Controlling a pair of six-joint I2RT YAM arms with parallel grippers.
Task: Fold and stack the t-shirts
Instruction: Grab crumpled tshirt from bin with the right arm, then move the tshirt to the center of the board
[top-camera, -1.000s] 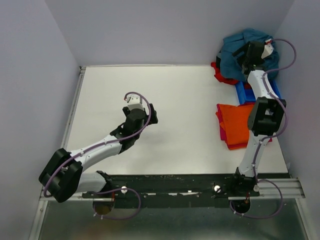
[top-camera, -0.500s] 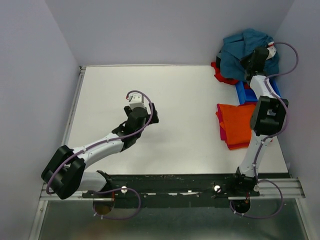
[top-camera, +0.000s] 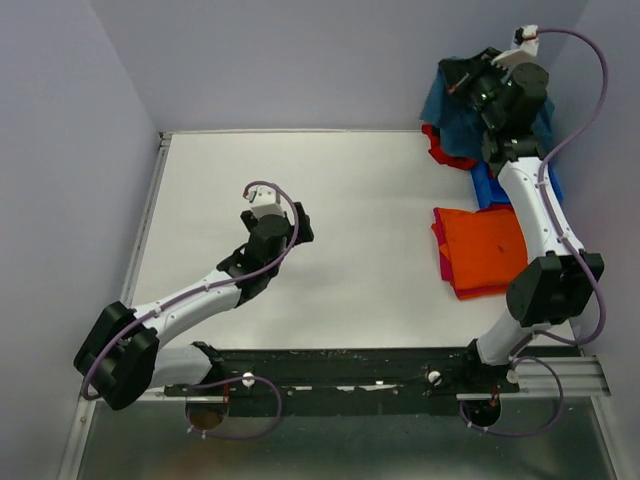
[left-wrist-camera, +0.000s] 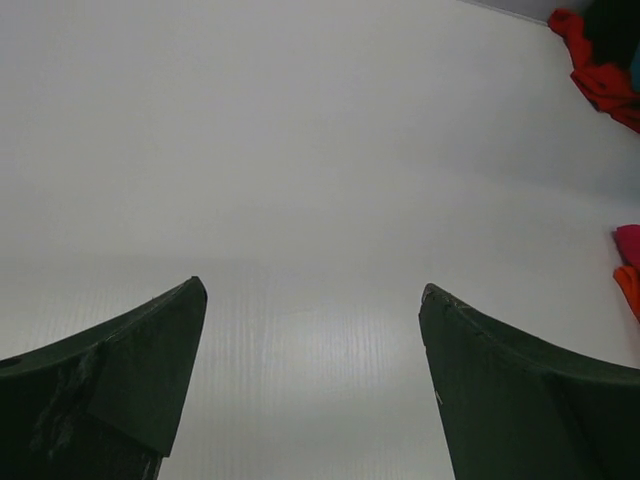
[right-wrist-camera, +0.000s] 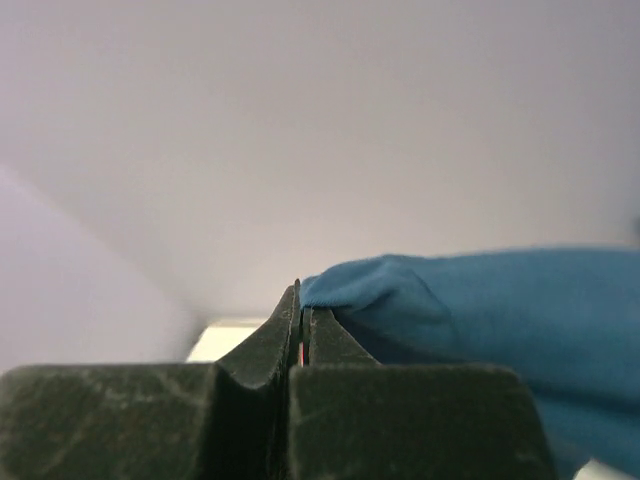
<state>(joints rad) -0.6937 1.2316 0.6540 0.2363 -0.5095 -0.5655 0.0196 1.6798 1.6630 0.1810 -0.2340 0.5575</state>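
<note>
A dark teal-blue t-shirt (top-camera: 447, 112) hangs bunched at the back right corner, and my right gripper (top-camera: 462, 80) is shut on a fold of it, lifted above the pile. In the right wrist view the jaws (right-wrist-camera: 300, 296) are pressed together with the teal cloth (right-wrist-camera: 480, 300) pinched at the tips and trailing off to the right. A red t-shirt (top-camera: 446, 151) lies crumpled under it. A folded orange t-shirt (top-camera: 486, 248) sits on a pink one (top-camera: 443, 264) at the right. My left gripper (top-camera: 300, 228) hovers open over bare table (left-wrist-camera: 312, 290), holding nothing.
A small blue plastic bin (top-camera: 489, 186) stands between the crumpled pile and the folded stack. Walls close in the table at the back and both sides. The left wrist view catches the red cloth (left-wrist-camera: 600, 75) and the pink stack edge (left-wrist-camera: 628, 245) at far right.
My right gripper has shut on the teal-blue t-shirt and risen, swinging back and left with the cloth. The left arm has barely shifted.
</note>
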